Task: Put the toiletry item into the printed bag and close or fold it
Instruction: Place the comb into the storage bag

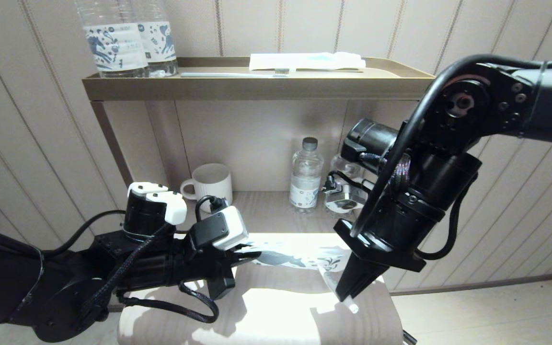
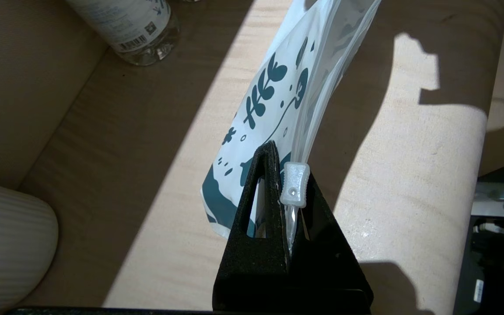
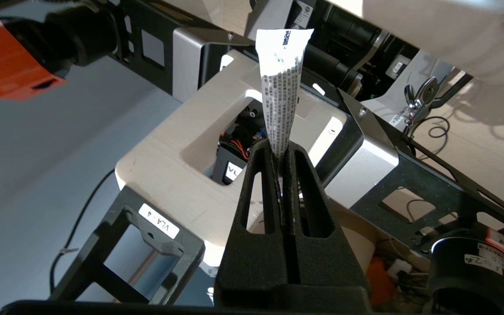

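Here glare washes out the printed bag (image 1: 300,258) on the bench (image 1: 266,311), and the left tool (image 1: 249,255) hides its clamped corner beside the white slider (image 2: 295,190). The right tool (image 1: 344,296), closed on the toiletry item (image 3: 281,87), covers only a short part of it; the item's long axis runs straight out from the fingertips.

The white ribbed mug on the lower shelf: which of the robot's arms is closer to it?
Left. The left gripper grips the printed bag just below and in front of the white ribbed mug; the right gripper, holding the white tube, sits farther right.
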You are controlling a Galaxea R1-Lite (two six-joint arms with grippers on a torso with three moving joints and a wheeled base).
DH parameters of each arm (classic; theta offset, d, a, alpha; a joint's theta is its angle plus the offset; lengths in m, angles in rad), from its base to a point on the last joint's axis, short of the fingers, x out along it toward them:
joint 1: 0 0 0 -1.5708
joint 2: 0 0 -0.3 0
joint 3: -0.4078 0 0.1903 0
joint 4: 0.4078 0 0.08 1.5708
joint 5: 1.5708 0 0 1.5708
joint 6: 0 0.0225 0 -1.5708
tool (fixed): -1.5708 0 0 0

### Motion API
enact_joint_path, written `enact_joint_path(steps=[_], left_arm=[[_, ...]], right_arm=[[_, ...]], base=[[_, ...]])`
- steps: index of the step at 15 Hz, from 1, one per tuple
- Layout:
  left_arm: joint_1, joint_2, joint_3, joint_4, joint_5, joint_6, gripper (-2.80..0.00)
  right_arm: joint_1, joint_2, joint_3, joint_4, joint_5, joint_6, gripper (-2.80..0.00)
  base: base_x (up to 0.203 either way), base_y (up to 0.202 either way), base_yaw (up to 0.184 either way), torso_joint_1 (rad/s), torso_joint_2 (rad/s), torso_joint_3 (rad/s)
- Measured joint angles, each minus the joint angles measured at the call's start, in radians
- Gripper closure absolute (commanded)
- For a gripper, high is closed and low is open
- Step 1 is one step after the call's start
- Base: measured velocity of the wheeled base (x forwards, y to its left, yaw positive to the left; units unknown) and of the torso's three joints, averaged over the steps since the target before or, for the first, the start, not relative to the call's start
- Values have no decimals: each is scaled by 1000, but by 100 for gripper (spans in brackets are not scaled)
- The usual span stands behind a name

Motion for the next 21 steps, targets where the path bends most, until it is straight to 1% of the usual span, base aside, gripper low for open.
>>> enact_joint_path(steps=[5,7,10,21], left_arm=[[-9,0,33,-24,1,2,0],[-9,2,34,-25,1,1,0],[-9,2,32,-24,1,1,0],[-13,-10,36,-26,1,2,0]], right_arm=[[-7,-6,-2,-8,6,-1,0],[0,-30,-2,-8,30,-2,0],[5,-47,-3,-15,37,-1,0],[-27,53,-2,-57,36,-3,0]], base=[[0,0,0,0,0,0],[0,0,0,0,0,0],[0,0,0,0,0,0],[0,0,0,0,0,0]])
